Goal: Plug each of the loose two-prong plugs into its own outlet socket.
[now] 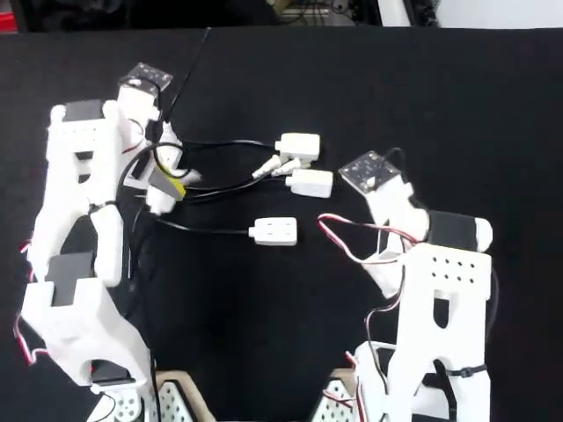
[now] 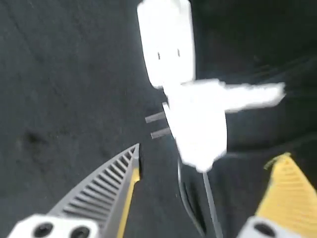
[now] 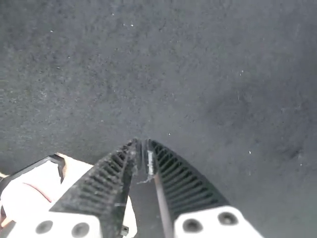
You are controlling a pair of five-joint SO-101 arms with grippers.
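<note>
Left gripper (image 2: 210, 152) spread wide over the black bench (image 1: 264, 334), white two-prong plug (image 2: 198, 124) unheld just ahead of its fingers, prongs bare, just beside a white outlet socket (image 2: 166, 42), right gripper (image 3: 142, 146) closed on nothing, low over the bench

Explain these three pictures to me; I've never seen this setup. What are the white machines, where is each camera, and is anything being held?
The white machines are two robot arms, a left arm and a right arm, on a black table. The high view looks down on both. The other two pictures come from a camera on each arm's wrist. On the table lie white sockets and plugs on black cables. The left end effector is open, with a two-prong plug in front of it beside a socket, its prongs bare. The right end effector is shut over bare table. Neither holds anything.
</note>
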